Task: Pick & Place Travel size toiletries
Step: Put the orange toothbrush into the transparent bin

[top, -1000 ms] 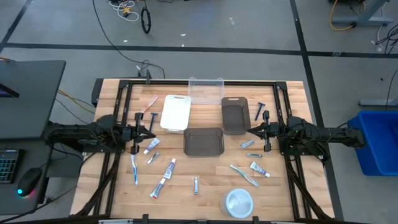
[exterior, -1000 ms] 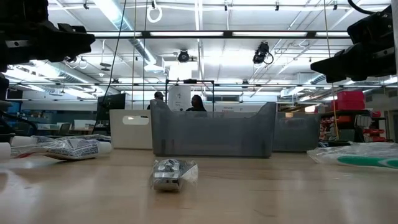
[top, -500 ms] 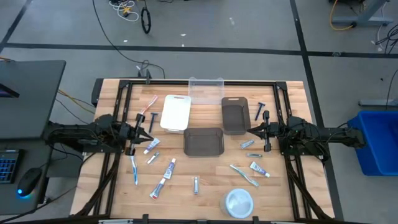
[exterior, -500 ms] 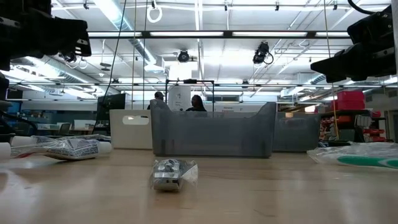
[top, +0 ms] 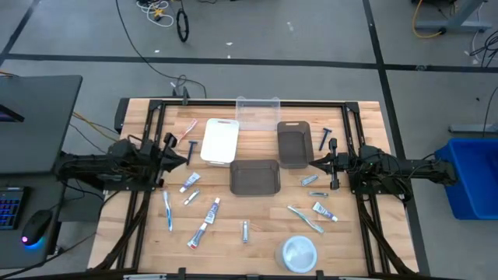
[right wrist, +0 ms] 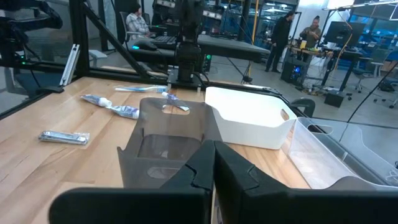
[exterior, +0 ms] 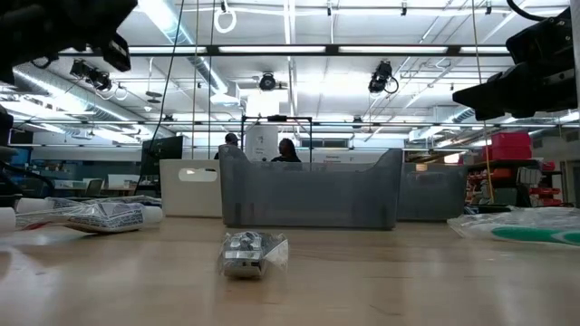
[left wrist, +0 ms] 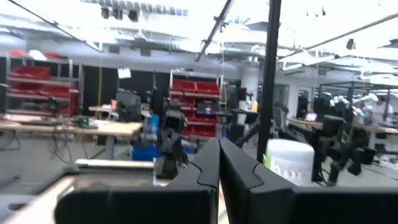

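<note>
L gripper point(top: 168, 148) closed, empty – above table point(top: 257, 222) left side, by black razor point(top: 189, 148). R gripper point(top: 315, 162) closed, empty – right of dark grey bin point(top: 293, 145).

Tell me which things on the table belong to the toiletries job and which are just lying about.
For the job:
- toothpaste tubes
- blue toothbrush, pink toothbrush
- black razors
- small silvery tube

Also for the job, to put them in:
- white bin
- two dark grey bins
- clear bin

Just lying about:
- round white tub with a lid
</note>
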Controlling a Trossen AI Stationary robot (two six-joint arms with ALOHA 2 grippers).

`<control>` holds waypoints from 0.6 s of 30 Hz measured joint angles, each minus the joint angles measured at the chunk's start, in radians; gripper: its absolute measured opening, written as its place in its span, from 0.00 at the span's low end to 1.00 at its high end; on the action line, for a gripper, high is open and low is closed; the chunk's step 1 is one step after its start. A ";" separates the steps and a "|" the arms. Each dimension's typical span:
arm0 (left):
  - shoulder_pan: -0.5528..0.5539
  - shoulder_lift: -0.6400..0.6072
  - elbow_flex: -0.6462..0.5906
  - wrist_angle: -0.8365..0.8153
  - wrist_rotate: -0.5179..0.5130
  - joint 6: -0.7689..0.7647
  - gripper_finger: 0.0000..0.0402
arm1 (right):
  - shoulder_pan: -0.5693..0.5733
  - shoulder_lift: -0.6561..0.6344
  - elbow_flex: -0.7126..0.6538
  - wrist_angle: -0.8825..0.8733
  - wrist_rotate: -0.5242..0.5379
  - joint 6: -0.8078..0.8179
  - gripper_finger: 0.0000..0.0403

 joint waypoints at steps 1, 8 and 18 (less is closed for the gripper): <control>0.000 0.000 0.015 -0.004 -0.020 -0.007 0.01 | 0.000 0.000 0.000 0.000 0.000 0.000 0.03; 0.000 0.013 0.141 -0.123 -0.131 -0.006 0.03 | 0.000 0.000 0.000 0.000 0.000 0.000 0.03; 0.000 0.205 0.368 -0.227 -0.201 -0.013 0.03 | 0.000 0.000 0.000 0.000 0.000 0.000 0.03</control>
